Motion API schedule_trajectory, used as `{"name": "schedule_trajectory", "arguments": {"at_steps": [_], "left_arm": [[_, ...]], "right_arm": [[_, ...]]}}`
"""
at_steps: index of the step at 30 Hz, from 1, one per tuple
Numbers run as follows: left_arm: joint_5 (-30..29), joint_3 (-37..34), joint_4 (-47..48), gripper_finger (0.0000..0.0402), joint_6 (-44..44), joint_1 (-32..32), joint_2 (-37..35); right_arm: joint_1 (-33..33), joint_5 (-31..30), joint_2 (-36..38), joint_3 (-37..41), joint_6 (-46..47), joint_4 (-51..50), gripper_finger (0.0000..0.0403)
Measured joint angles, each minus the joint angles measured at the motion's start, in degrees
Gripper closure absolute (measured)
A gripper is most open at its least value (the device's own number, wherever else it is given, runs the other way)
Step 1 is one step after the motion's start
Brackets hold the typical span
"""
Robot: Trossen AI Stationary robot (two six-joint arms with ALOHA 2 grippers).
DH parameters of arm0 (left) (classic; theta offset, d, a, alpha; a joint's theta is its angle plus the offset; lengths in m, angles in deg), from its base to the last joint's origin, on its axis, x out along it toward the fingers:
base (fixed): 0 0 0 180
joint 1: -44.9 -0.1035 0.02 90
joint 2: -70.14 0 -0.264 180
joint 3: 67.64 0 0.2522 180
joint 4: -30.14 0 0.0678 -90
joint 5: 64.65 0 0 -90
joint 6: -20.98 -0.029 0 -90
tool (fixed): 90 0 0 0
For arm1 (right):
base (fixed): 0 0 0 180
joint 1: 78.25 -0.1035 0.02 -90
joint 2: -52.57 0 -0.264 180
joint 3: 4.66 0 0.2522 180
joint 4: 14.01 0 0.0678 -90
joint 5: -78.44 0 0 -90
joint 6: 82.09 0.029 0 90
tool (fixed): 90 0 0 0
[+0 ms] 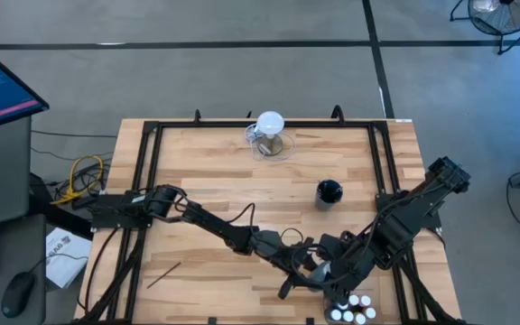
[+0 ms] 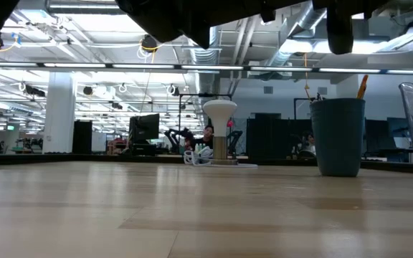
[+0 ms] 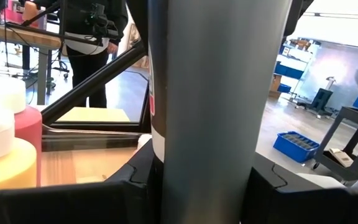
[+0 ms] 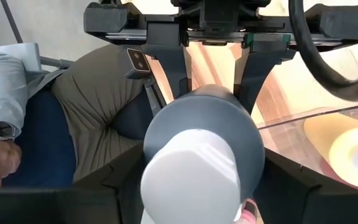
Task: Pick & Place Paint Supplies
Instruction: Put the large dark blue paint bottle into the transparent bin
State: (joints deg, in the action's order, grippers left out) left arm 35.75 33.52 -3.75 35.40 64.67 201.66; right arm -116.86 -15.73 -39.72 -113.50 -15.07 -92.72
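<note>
A grey bottle [image 4: 204,130] with a white cap [image 4: 191,165] is up off the table at about 5 o'clock, where the two arms meet. The left gripper [image 3: 207,186] is clamped on its body. The right gripper [image 4: 204,186] flanks the capped end; I cannot tell whether its fingers touch. White-capped small bottles [image 1: 352,309] cluster just below, at the table edge. A brush [image 1: 163,274] lies at 7 o'clock, a dark cup [image 1: 329,192] near 3, and a lamp [image 1: 269,135] at 12.
</note>
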Motion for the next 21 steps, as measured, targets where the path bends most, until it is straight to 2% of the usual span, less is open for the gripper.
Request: {"name": "schedule_trajectory", "arguments": {"at_steps": [4,9,21], "left_arm": [[0.11,0.00,-0.02,0.0283,-0.04,0.06,-0.02],[0.15,0.00,0.00,0.0283,-0.09,0.02,-0.02],[0.12,0.00,0.17,0.0283,-0.30,-0.02,-0.02]], "right_arm": [[0.02,0.00,0.00,0.01,0.53,0.28,0.0167],[0.02,-0.46,0.00,-0.01,1.24,0.04,0.0209],[0.00,-0.83,0.00,-0.09,1.31,-0.92,0.0210]]}}
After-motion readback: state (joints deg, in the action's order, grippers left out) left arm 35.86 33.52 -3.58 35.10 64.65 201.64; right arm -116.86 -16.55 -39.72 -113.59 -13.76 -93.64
